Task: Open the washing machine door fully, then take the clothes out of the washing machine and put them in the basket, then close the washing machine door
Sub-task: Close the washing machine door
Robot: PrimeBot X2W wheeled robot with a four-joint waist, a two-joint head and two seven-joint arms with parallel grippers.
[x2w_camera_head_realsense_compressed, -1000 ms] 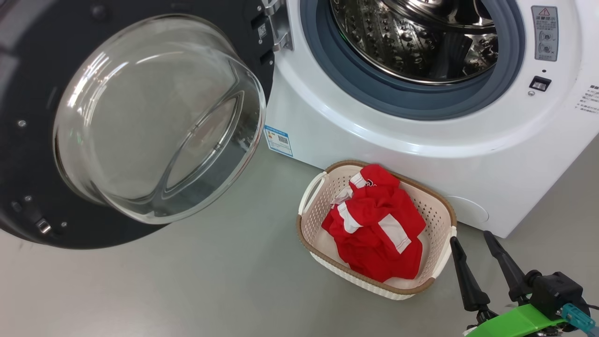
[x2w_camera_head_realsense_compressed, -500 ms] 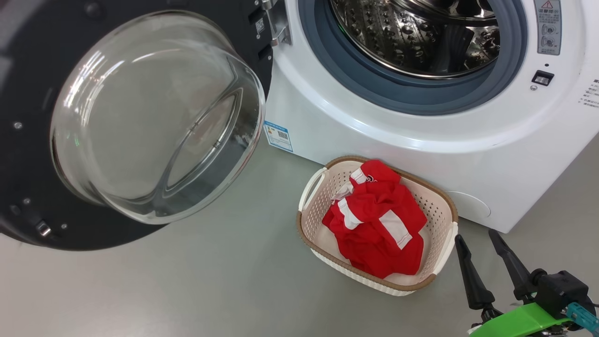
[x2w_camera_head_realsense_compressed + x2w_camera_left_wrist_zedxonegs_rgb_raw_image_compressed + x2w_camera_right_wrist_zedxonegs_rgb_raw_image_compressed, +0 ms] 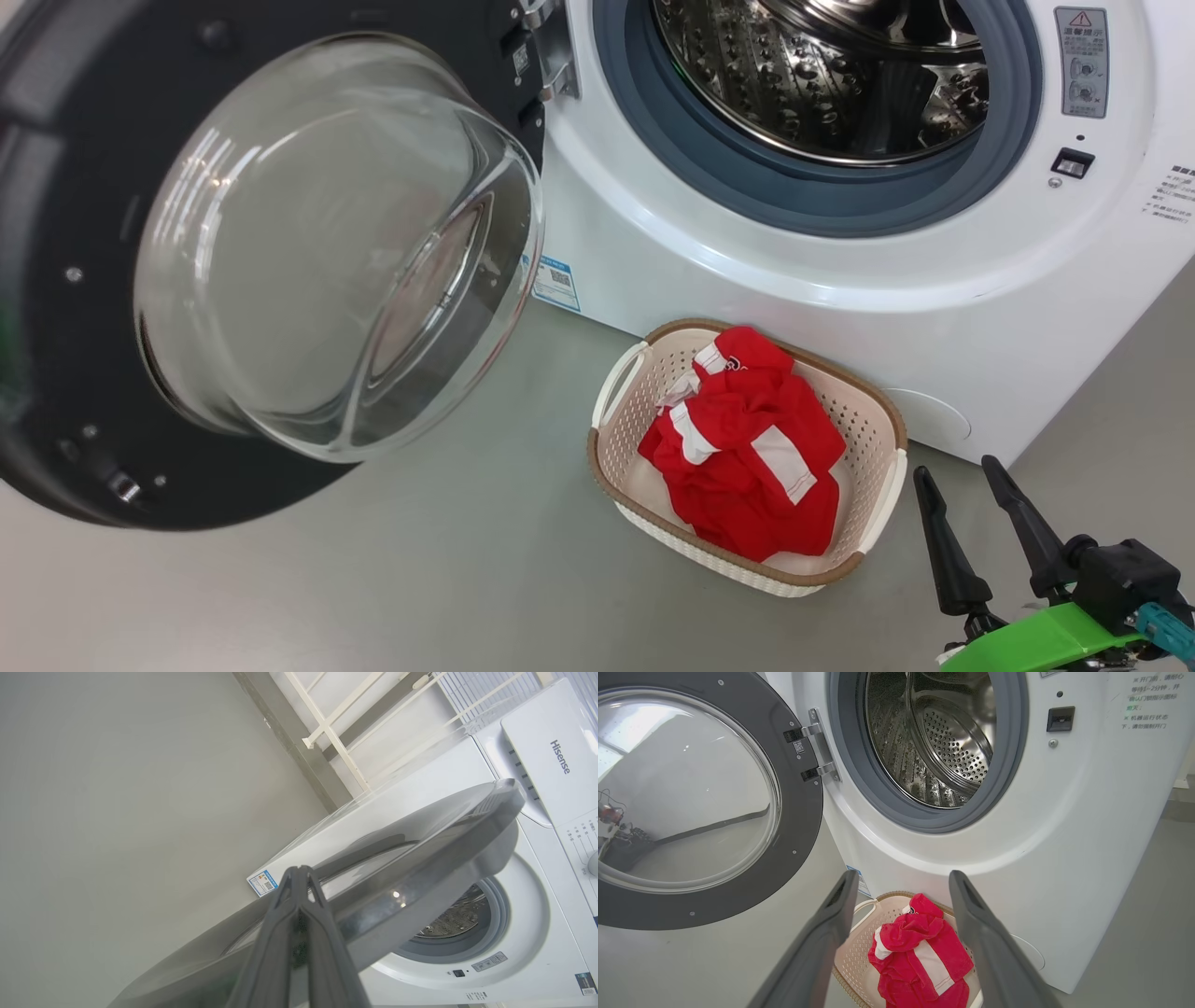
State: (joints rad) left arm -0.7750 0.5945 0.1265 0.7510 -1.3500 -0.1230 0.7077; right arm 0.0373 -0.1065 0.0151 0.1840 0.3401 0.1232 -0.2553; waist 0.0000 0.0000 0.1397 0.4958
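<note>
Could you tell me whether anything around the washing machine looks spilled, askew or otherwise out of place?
Nothing stands out. The clothes lie bunched wholly inside the basket, which sits upright on the floor, turned at a slant to the washing machine. The washing machine door hangs open, its glass intact.

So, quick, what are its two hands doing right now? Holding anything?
Left gripper: jaws shut, nothing held, at the washing machine door rim.
Right gripper: jaws open, empty, beside the basket.
</note>
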